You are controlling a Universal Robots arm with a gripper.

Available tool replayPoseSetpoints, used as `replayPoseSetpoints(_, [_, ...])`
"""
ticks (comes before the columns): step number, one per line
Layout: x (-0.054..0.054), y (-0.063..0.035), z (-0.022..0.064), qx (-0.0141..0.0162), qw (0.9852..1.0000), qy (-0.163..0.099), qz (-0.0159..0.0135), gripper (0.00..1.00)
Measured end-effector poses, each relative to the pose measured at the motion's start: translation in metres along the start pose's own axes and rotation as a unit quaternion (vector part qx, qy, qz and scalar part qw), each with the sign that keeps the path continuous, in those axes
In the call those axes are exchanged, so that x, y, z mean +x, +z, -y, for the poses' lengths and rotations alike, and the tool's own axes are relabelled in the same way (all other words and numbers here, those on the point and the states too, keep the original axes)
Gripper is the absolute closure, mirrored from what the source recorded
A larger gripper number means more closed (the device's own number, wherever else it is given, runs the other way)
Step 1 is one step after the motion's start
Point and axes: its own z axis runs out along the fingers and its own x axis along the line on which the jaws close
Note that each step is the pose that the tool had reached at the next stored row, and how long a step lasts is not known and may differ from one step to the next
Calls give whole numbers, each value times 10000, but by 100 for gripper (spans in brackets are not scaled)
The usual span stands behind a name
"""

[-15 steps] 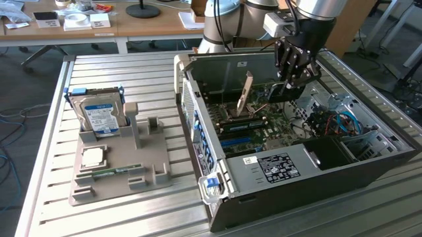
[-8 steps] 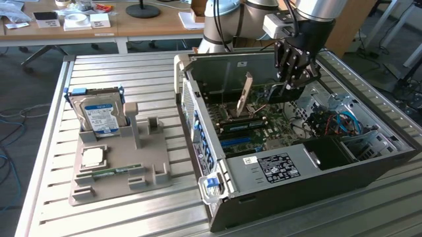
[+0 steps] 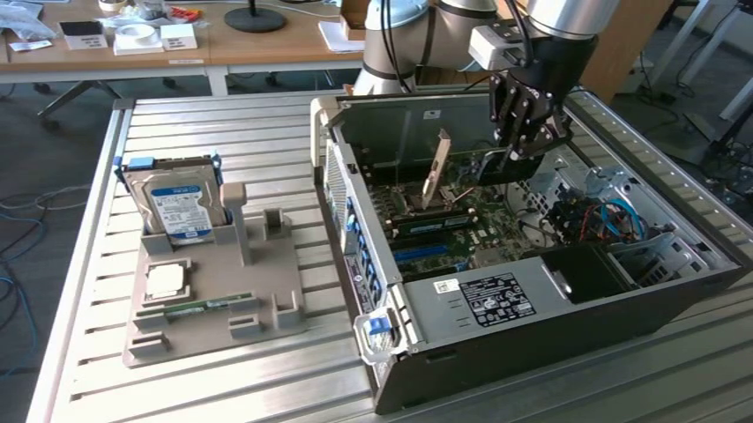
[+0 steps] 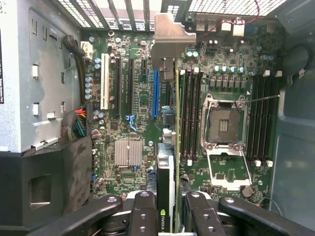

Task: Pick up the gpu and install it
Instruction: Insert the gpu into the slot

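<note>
— Where's the gpu (image 3: 457, 172)?
— Inside the open case (image 3: 659, 300), standing on edge over the motherboard (image 4: 133, 128). The claw (image 4: 170, 219) pinches it, one of the fingers (image 4: 142, 216) against each face.
— And its edges?
— The bracket (image 4: 167, 44) end sits near the case's slotted rear wall. The long edge runs just beside the blue slot (image 4: 155, 93), between it and the memory slots (image 4: 189, 113). Whether it touches, I cannot tell.
— Room around it?
— Open board beside the slots, with the processor socket (image 4: 224, 125) beyond. The hard drive (image 3: 176, 203) stands well apart in its holder (image 3: 212, 308) on the table (image 3: 235, 388).
</note>
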Motion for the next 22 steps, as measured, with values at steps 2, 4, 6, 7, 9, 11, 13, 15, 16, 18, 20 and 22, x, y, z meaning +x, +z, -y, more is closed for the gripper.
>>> replayPoseSetpoints(2, [0,0,0,0,10000,0,0,73])
replayPoseSetpoints(4, [0,10,0,4,10000,0,2,73])
replayPoseSetpoints(6, [1,25,-1,12,10000,0,0,73])
replayPoseSetpoints(7, [1,36,-3,22,10000,1,0,73])
replayPoseSetpoints(9, [1,55,-6,48,10000,-1,-1,73])
replayPoseSetpoints(11, [1,70,-9,70,10000,-4,-1,73])
replayPoseSetpoints(13, [1,70,-9,73,10000,-5,-2,73])
replayPoseSetpoints(15, [2,73,-13,73,10000,-5,-1,73])
replayPoseSetpoints(16, [2,76,-13,73,10000,-5,-1,73])
replayPoseSetpoints(18, [2,76,-13,73,10000,-5,-1,73])
replayPoseSetpoints(20, [1,86,-13,74,10000,-4,2,73])
replayPoseSetpoints(22, [2,101,-14,73,10000,-5,-1,73])
